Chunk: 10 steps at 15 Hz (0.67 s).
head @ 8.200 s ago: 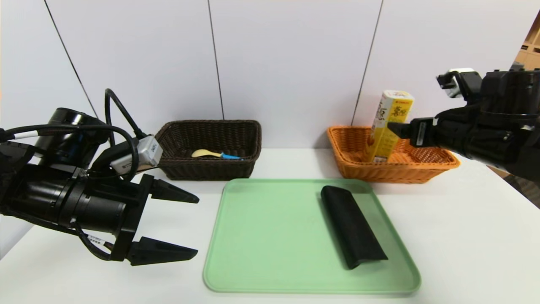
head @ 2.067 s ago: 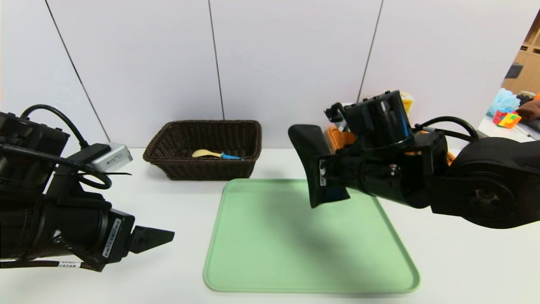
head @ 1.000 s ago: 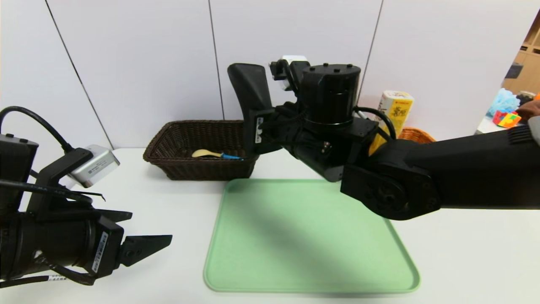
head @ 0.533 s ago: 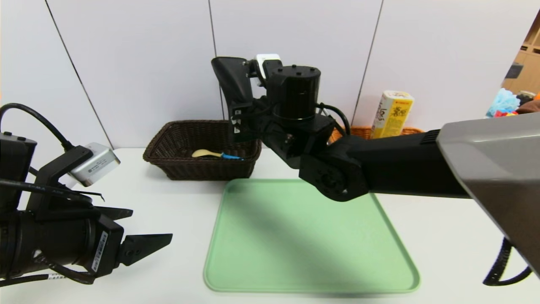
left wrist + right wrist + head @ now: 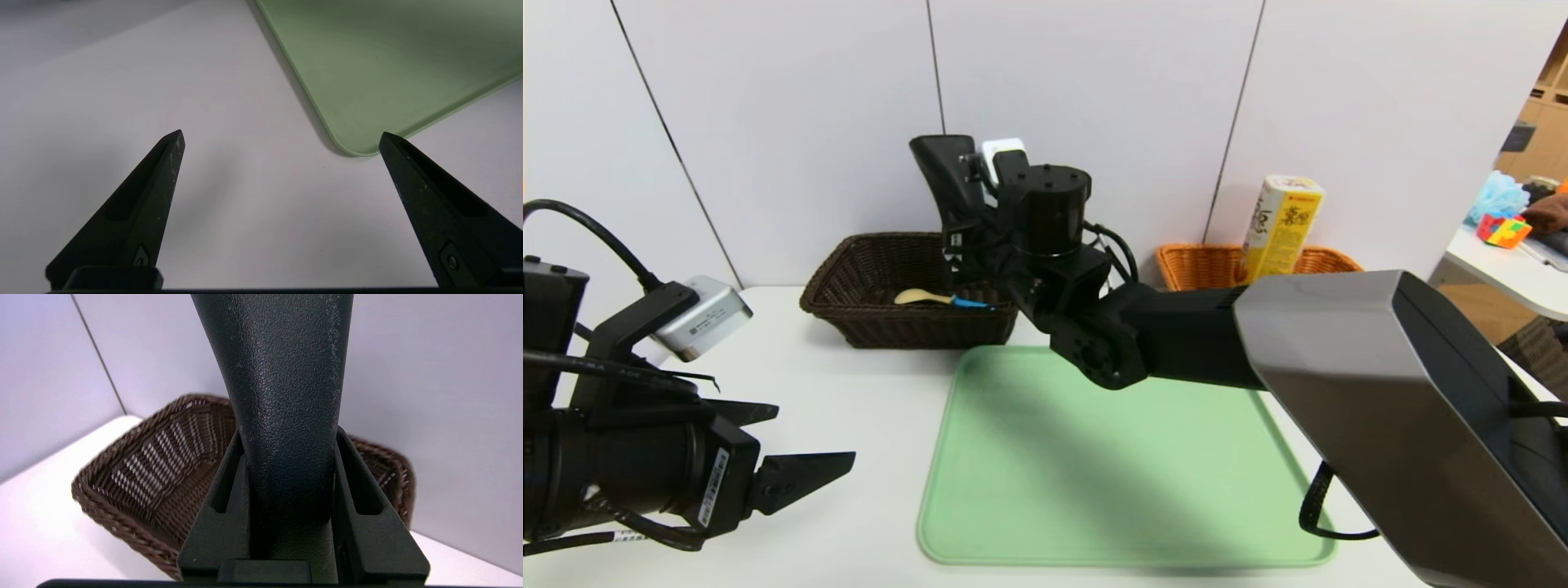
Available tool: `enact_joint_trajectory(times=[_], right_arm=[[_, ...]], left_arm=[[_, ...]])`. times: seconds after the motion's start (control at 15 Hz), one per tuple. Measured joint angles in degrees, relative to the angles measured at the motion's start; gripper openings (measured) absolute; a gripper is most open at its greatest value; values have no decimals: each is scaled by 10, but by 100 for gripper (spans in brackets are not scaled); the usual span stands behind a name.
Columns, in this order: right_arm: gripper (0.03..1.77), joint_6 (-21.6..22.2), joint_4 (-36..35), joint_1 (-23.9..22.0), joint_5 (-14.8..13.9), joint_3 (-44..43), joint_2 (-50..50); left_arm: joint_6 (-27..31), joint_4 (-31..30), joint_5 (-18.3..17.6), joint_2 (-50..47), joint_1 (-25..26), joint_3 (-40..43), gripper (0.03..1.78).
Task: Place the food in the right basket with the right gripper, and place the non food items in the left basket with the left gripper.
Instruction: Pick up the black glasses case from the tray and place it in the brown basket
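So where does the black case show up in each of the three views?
Head view: black case held upright by the right gripper above the brown basket.
Left wrist view: not in it.
Right wrist view: case fills the centre.
Shared landmark: brown basket.

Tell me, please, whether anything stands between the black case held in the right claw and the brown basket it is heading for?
Nothing visible does. The right claw holds the black case upright over the brown basket at its right end. Inside lies only a spoon, left of the case.
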Motion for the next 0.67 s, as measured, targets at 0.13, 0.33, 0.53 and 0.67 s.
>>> enact_joint_trajectory(times=[0.13, 0.33, 0.53, 0.67], right_arm=[[53, 0, 0, -3, 10, -3, 14], [53, -2, -1, -5, 12, -4, 28], [53, -2, -3, -6, 15, -4, 36], [53, -2, -3, -7, 15, -4, 39]], left_arm=[[0, -11, -1, 0, 0, 5, 169], [0, -17, -1, -1, 0, 15, 169], [0, -18, -1, -3, 0, 17, 169], [0, -18, -1, -4, 0, 17, 169]])
